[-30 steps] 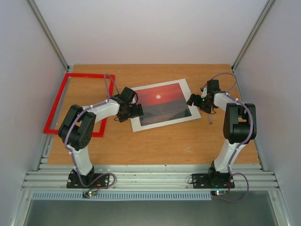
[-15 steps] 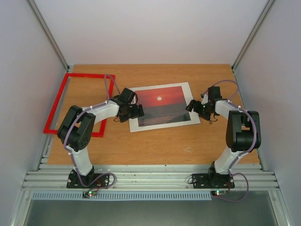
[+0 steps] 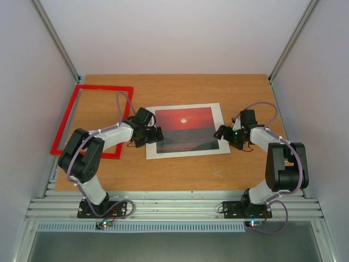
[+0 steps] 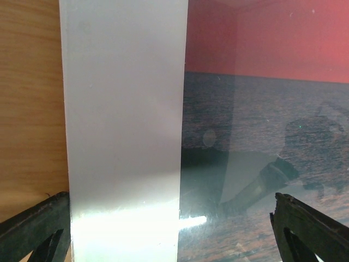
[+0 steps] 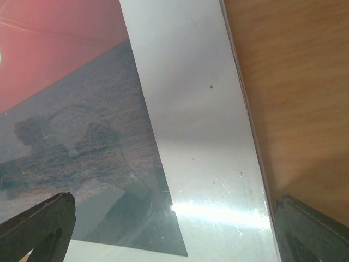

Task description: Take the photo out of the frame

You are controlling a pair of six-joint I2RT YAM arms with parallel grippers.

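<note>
1. The photo [image 3: 185,130] lies flat on the table [image 3: 180,87], near the middle, sunset side up and out of the frame [image 3: 103,87].
2. The frame lies flat at the table's far left, apart from the photo, with bare wood showing through its opening.
3. The left gripper [image 3: 155,134] is low at the photo's left edge, jaws spread wide, nothing grasped (wrist view: white margin and dark sea lie between the fingers [image 4: 32,226]).
4. The right gripper [image 3: 220,132] is at the photo's right edge, jaws also spread wide, nothing grasped.
5. Whether the fingertips touch the print: cannot tell.
</note>
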